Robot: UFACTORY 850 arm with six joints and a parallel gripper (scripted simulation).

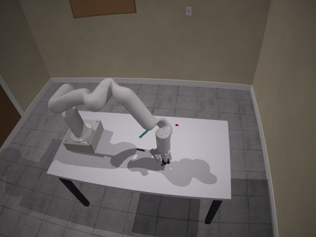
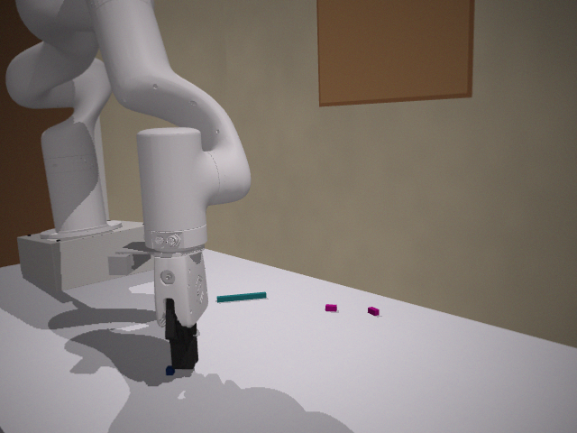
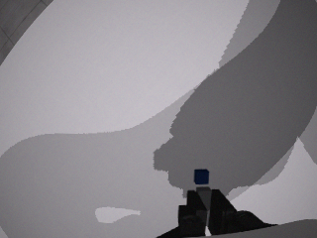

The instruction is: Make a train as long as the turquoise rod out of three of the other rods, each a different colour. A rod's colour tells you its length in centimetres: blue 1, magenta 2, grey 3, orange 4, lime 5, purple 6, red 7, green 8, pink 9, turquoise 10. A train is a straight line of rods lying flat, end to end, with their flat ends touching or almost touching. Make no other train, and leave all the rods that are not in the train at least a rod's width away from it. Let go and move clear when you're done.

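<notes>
My gripper (image 1: 165, 162) (image 2: 183, 365) (image 3: 201, 206) points straight down with its fingertips at the table top, in the arm's shadow. It is shut on a short grey rod (image 3: 204, 192), whose end shows between the fingers in the wrist view. A small blue rod (image 1: 162, 165) (image 2: 169, 370) (image 3: 201, 177) lies on the table right at the end of the grey rod, touching or almost touching it. The turquoise rod (image 1: 143, 134) (image 2: 241, 297) lies flat farther back. A purple rod (image 1: 140, 149) lies left of the gripper.
Two magenta rods (image 2: 331, 308) (image 2: 373, 310) lie apart at the far right; only one magenta rod (image 1: 177, 125) shows in the top view. The arm's base block (image 1: 84, 138) stands at the table's left end. The table's front edge (image 1: 142, 189) is near.
</notes>
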